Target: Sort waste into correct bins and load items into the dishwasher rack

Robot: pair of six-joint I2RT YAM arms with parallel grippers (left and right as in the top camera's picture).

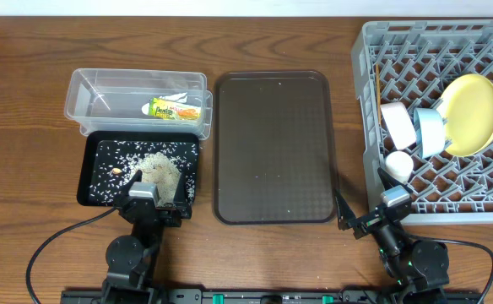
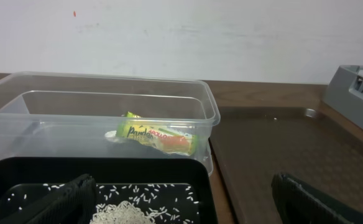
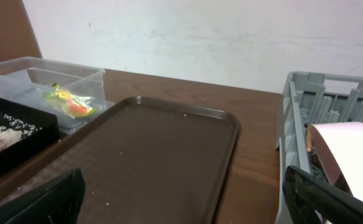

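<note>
Along the right edge of the wooden surface [image 1: 27,127] sits the grey dishwasher rack [image 1: 366,101], reaching to the far right corner. Inside it the yellow plate [image 1: 473,114] stands on edge, tilted. The light blue bowl [image 1: 430,131] stands on edge just beside the plate, and the white bowl [image 1: 397,125] stands likewise beside the blue one. The small white cup [image 1: 399,163] lies on the lattice floor close to the rack's left wall, nearer the front edge than the bowls.

At mid-surface lies the brown serving tray [image 1: 272,143], flat, with only a few pale specks on it.

Toward the left edge the clear tub [image 1: 103,84] stands on the far side, with the green-and-orange wrapper [image 1: 175,108] lying in its right half. Touching the tub's near wall is the black tray [image 1: 90,169], which holds a heap of white rice [image 1: 158,167] with loose grains scattered around it.

Left claw [image 2: 181,183]: spread wide, holding nothing, hanging over the near edge of the black tray. Right claw [image 3: 183,176]: also spread wide and holding nothing, near the front edge, one finger by the near right corner of the brown serving tray and the other at the rack's near left corner.
</note>
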